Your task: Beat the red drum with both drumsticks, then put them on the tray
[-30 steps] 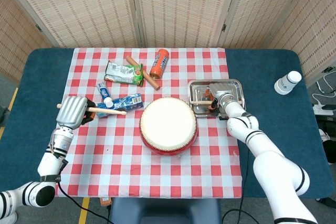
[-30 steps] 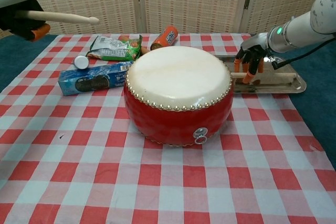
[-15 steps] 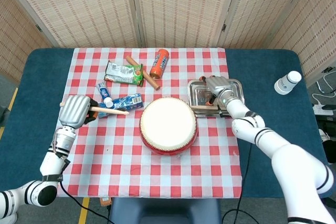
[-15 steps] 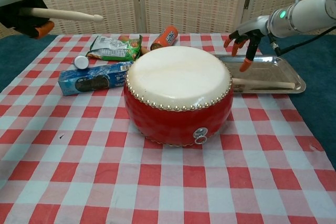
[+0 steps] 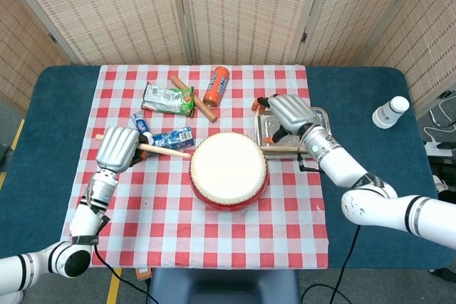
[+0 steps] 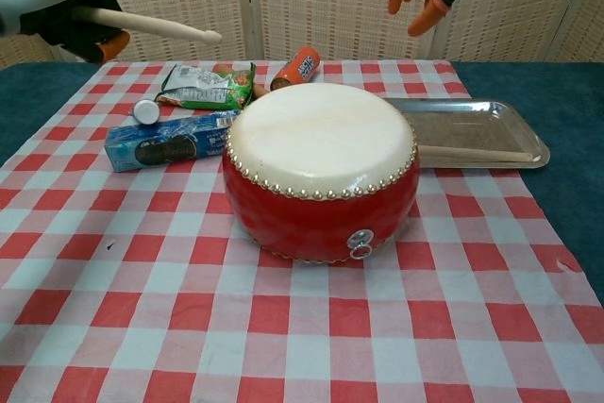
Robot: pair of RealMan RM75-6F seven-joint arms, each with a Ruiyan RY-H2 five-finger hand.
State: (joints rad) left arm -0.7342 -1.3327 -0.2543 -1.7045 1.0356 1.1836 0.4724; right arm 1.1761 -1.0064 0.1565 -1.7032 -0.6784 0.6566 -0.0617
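Left hand (image 5: pixel 117 149) grips a pale wooden stick (image 6: pixel 156 25), tip angled toward the drum (image 6: pixel 321 167): red shell, cream skin, stud-rimmed, centre of the checked cloth (image 6: pixel 283 327). Right hand (image 5: pixel 285 112) raised above the tray (image 6: pixel 514 129), fingers apart, holding nothing. Second stick (image 6: pixel 472 152) lies flat in the tray.

No text, brand or number can be read with certainty in either view. The blue biscuit pack (image 6: pixel 166 142) carries white lettering on its side, too small and blurred to make out. The green snack packet (image 6: pixel 206 88) shows printed markings, illegible. The orange can (image 6: pixel 298 67) bears a dark-and-white label patch, also unreadable. The white bottle (image 5: pixel 390 112) at the surface's far right shows dark marks, indistinct.
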